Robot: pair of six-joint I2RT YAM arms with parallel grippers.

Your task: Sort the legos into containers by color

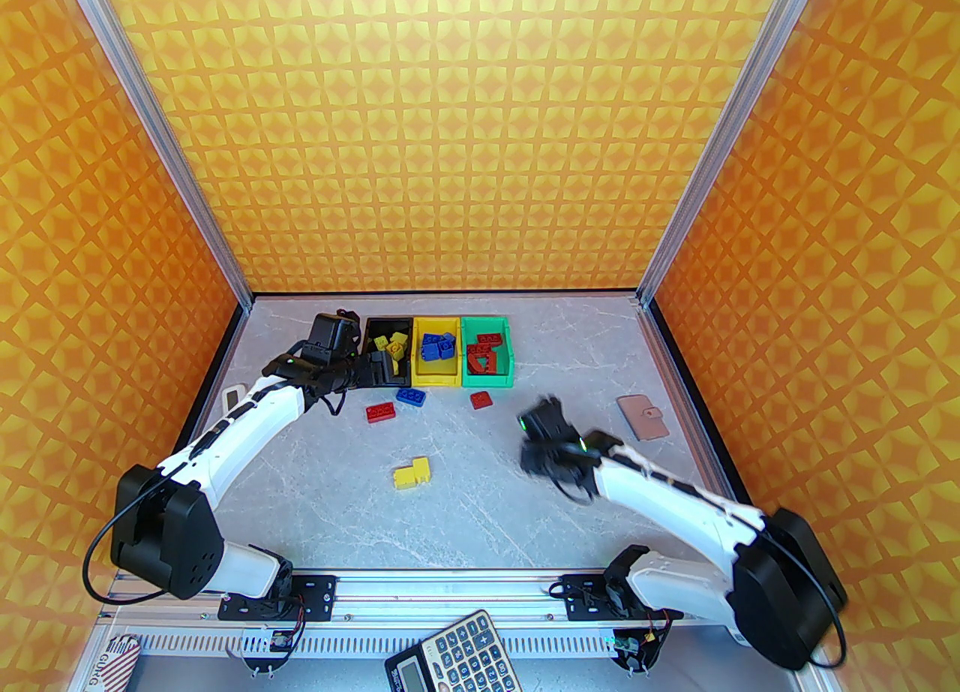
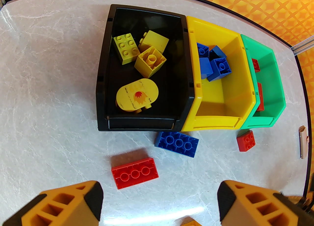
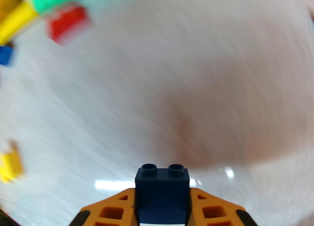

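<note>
Three containers stand in a row at the back: a black bin with yellow legos, a yellow bin with blue legos, and a green bin with red legos. My left gripper hangs open just in front of the black bin. Below it lie a red brick and a blue brick. A small red brick lies near the green bin. Yellow bricks lie mid-table. My right gripper is shut on a dark blue lego above the table.
A tan wallet lies at the right edge of the table. A small white object sits at the left edge beside my left arm. A grey calculator rests below the arm bases. Patterned walls enclose three sides.
</note>
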